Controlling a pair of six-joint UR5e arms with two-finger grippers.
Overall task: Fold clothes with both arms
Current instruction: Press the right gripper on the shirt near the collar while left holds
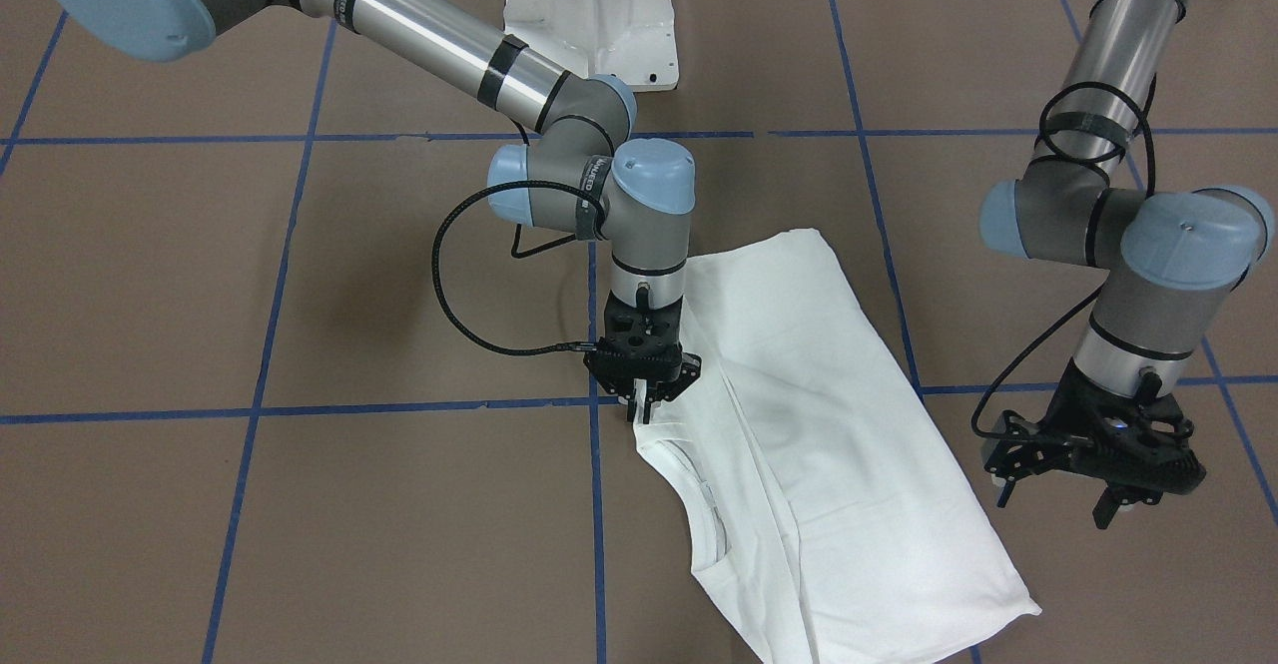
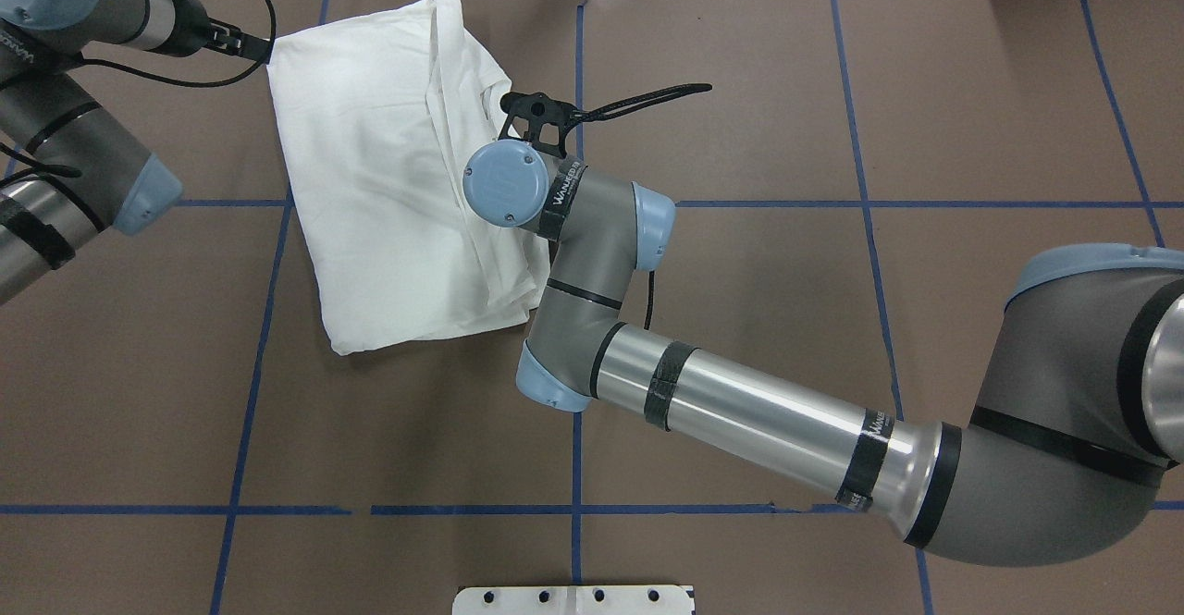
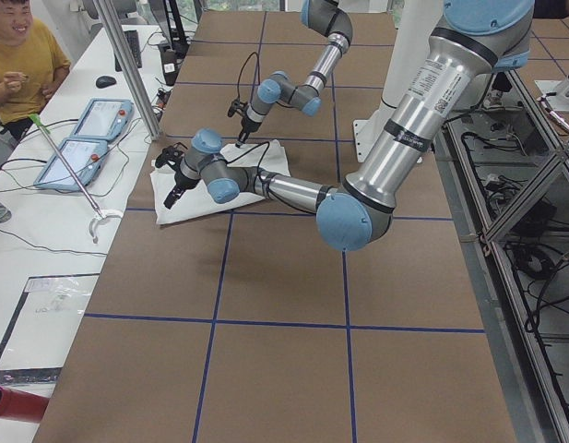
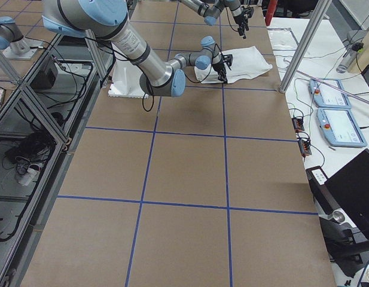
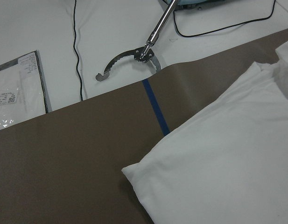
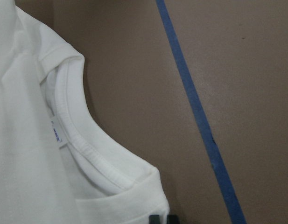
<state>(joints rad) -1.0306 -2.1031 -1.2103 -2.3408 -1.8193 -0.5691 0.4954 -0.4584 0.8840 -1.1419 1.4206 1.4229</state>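
2 grippers flanked the T-shirt (image 1: 829,424) lying on the surface (image 1: 399,524), long axis 11 to 5 o'clock in the front-facing view: right gripper (image 1: 640,406) at 9 o'clock, jaws apparently pinched on its shoulder corner, left gripper (image 1: 1083,494) at 3 o'clock, jaws spread, clear of the cloth.

Brown table (image 2: 786,301) gridded with blue tape (image 2: 462,510), white side bench (image 3: 44,212) carrying two teach pendants (image 3: 77,157), aluminium frame posts (image 3: 132,69)
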